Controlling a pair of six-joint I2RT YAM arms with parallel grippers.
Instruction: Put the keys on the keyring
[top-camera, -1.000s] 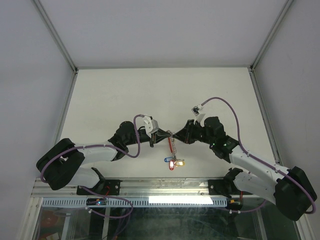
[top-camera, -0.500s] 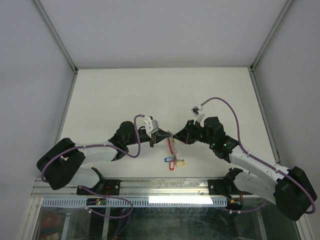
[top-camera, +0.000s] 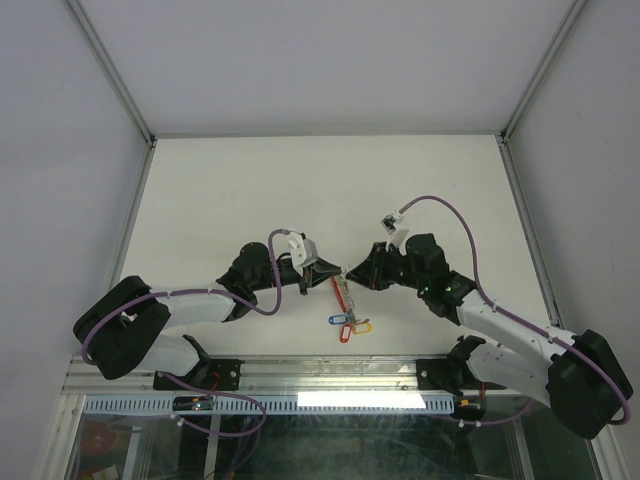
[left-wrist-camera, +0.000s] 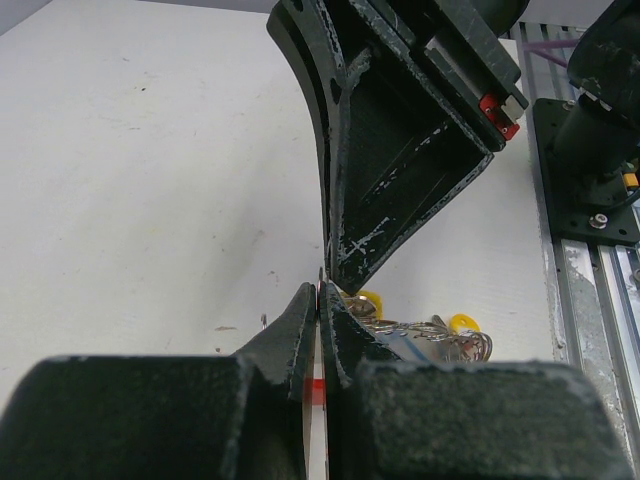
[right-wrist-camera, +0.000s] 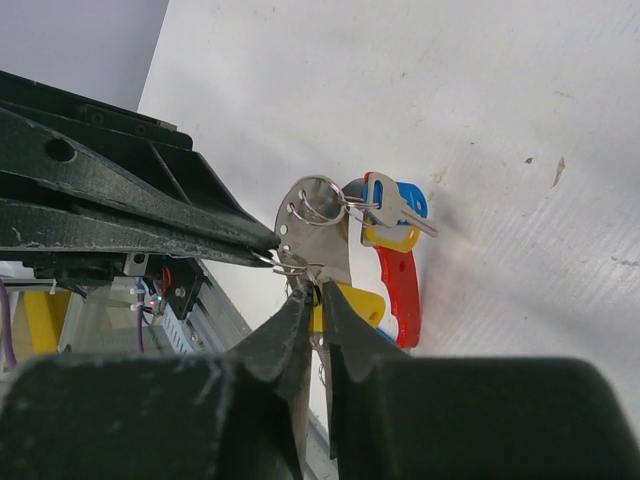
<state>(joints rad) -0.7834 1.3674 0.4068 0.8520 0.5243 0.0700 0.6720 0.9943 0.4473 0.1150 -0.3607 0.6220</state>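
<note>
In the top view my two grippers almost meet tip to tip near the table's front. The left gripper is shut on the keyring, a thin red and grey loop hanging down from it. Its red strip shows edge-on between the left jaws. The keys, with blue, red and yellow tags, dangle below. My right gripper is shut on a silvery tab by its wire ring. The tagged keys hang just below it. The left gripper almost touches the right fingers.
The white table stretches behind the grippers. A metal rail runs along the near edge below the hanging keys. Grey walls stand at left and right.
My right gripper has edged slightly down. The hanging keys have swung a little. The left arm has hardly moved.
</note>
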